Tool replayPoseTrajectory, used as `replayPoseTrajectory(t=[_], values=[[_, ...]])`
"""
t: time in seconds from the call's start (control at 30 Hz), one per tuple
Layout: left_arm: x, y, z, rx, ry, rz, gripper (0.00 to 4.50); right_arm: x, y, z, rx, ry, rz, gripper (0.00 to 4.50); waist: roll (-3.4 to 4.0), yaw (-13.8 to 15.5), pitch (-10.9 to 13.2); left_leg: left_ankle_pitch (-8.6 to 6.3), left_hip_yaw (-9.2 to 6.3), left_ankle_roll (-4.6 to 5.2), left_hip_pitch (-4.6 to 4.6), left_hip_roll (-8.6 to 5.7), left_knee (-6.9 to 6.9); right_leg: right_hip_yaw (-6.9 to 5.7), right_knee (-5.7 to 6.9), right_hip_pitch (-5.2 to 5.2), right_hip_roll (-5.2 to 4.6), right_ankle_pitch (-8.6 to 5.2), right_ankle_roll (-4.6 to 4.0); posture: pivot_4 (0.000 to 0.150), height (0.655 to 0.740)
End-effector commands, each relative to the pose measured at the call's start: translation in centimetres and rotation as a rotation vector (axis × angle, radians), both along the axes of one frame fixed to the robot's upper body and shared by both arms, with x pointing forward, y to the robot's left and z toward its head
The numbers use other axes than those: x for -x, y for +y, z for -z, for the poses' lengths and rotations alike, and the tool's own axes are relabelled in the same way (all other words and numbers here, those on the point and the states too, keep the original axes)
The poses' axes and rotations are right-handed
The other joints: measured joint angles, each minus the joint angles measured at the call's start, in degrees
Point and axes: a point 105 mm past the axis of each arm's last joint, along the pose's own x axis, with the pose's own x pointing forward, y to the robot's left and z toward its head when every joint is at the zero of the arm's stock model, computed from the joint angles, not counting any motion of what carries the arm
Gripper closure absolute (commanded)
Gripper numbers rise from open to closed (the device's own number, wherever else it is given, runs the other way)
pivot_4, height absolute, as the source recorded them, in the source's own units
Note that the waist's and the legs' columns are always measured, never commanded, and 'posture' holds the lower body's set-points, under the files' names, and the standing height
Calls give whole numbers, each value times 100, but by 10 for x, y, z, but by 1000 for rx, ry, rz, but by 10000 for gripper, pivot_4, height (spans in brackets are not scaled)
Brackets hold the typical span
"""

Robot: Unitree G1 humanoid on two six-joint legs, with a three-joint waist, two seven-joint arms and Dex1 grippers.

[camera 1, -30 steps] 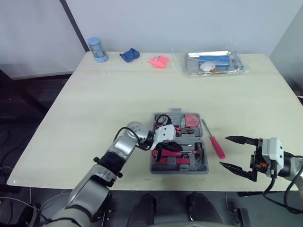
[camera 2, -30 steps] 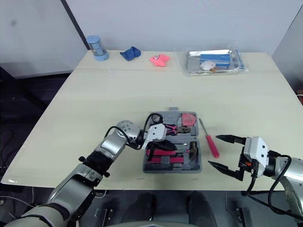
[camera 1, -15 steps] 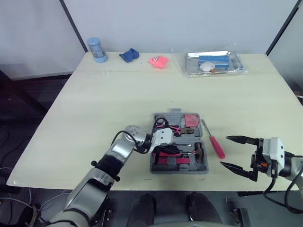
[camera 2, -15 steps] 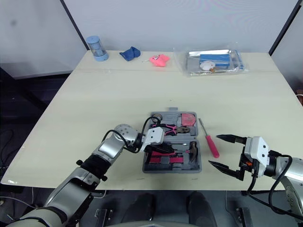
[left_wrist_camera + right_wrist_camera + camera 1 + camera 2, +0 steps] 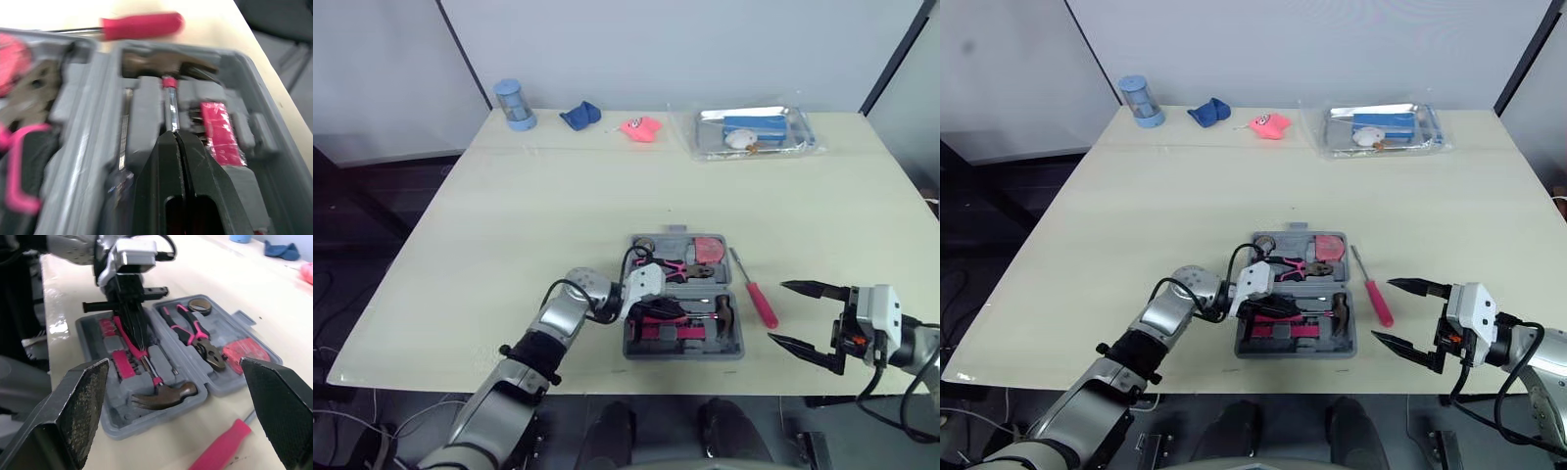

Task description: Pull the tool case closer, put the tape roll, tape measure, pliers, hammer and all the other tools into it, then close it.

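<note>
Left gripper (image 5: 174,133) first: its two black fingers are pressed together with nothing between them, and the tips lie over the thin shaft of the hammer (image 5: 166,66). My left wrist view settles that; from the head views the fingers are too small to judge. The hammer rests in the near half of the open tool case (image 5: 683,353), head toward my right. Beside its shaft sits a pink bit block (image 5: 217,132). My right wrist view looks across the case from the other side and lays out the far half: the pliers (image 5: 195,333) with pink handles, the tape roll (image 5: 199,306) in the corner, and the tape measure (image 5: 247,352) (a flat pink-red piece). The case stands near the front edge of the table (image 5: 558,196). A red screwdriver (image 5: 759,299) lies on the table just beside the case, on my right, outside it. My right gripper (image 5: 777,313) hangs further right, fingers spread wide and empty, apart from the screwdriver. Along the far edge are a blue cup (image 5: 514,103), a blue cloth (image 5: 579,115), a pink item (image 5: 641,127) and a bagged tray (image 5: 754,129).
</note>
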Motion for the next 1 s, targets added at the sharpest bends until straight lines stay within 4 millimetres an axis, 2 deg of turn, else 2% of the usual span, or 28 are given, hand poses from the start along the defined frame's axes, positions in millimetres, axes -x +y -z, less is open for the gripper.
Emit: replayPoseTrajectory(t=[0.03, 0.13, 0.27, 0.53, 0.57, 0.7, 0.73, 0.83, 0.9, 0.93, 1.0], values=[[-5, 11, -36, 106, -64, -60, 44633, -1, -9, -9, -34, -49, 51, 0, 0, 1, 0, 0, 0, 0, 0, 0, 0, -1, 0, 0, 0, 0, 0, 1500, 7400], [-6, 37, -56, 192, -95, -189, 44633, -1, -20, -4, -55, -43, 120, 0, 1, -4, 0, 0, -3, 0, -1, 1, 0, -2, -1, 1, -1, 0, 0, 1500, 7400], [-3, 76, -67, 234, -91, -351, 44633, 2, -40, 2, -89, -25, 224, 0, 3, 1, 0, 0, -3, 0, 0, 3, -4, -3, -4, 0, -1, 0, -1, 1500, 7400], [27, 160, -53, 192, -36, -629, 44633, 21, -76, 20, -83, 26, 375, 0, 7, 3, 2, 0, -1, 0, 3, 4, -9, -3, -6, 1, -2, -1, -2, 1500, 7400], [31, 167, -51, 191, -28, -659, 39845, 25, -80, 23, -80, 36, 392, 0, 7, 6, 2, -1, 1, 0, 3, 4, -9, -2, -8, 1, -2, -1, -3, 1500, 7400], [48, 197, -42, 176, -19, -789, 27119, 40, -100, 33, -70, 74, 470, 0, 7, 21, 2, -1, 1, 0, 1, 4, -14, -4, -19, 2, -4, -1, -2, 1500, 7400], [53, 204, -40, 178, -13, -823, 22101, 44, -105, 36, -66, 83, 491, 0, 8, 26, 2, -1, 3, 0, 2, 5, -15, -3, -21, 3, -4, -1, -2, 1500, 7400], [67, 217, -32, 175, 6, -890, 11637, 56, -117, 44, -61, 116, 545, 0, 9, 18, 1, -1, 3, 0, 3, 5, -17, -3, -22, 3, -4, -1, -3, 1500, 7400], [76, 220, -25, 161, 21, -911, 2714, 62, -124, 48, -57, 142, 571, 0, 9, 13, 1, -2, 8, -1, 5, 6, -23, 2, -24, 4, -5, -2, -3, 1500, 7400], [79, 222, -23, 161, 24, -922, 1254, 65, -126, 50, -53, 153, 580, 0, 9, 12, 1, -2, 9, -1, 6, 6, -25, 2, -27, 4, -5, -2, -3, 1500, 7400], [81, 224, -22, 163, 23, -933, 1254, 69, -131, 54, -48, 168, 596, 0, 9, 12, 1, -2, 12, -1, 6, 6, -25, 4, -28, 4, -5, -2, -3, 1500, 7400]])
